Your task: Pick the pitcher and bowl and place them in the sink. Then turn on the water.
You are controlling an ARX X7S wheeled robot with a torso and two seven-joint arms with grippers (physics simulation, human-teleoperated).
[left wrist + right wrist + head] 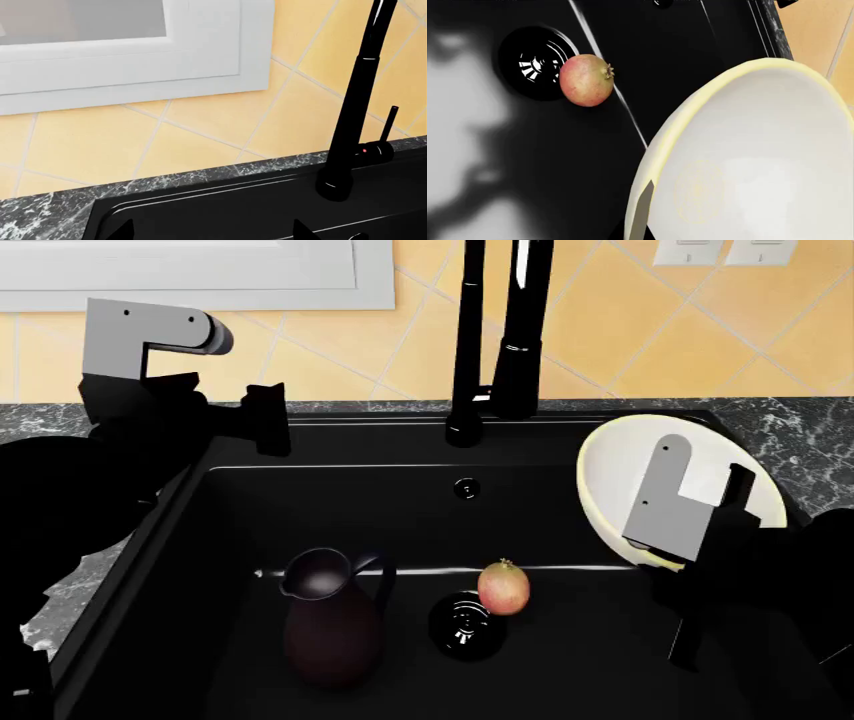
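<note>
Light: bright, even, soft.
Glare: white streaks on faucet (518, 310), sink (400, 472).
Blur: grey foreground smear, right wrist.

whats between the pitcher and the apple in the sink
The round drain lies between the pitcher and the apple, touching the apple's edge in the head view; otherwise bare sink floor.

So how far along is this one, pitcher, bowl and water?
Done: the dark brown-purple glossy pitcher stands upright in the glossy black rectangular sink, near a small red-yellow apple. In hand: the wide cream-white bowl, tilted at the sink's right edge, appears gripped at its rim by the right claw and is not set down. Left: releasing the bowl, then the water; no stream leaves the tall black faucet. The left claw hovers empty nearby.
</note>
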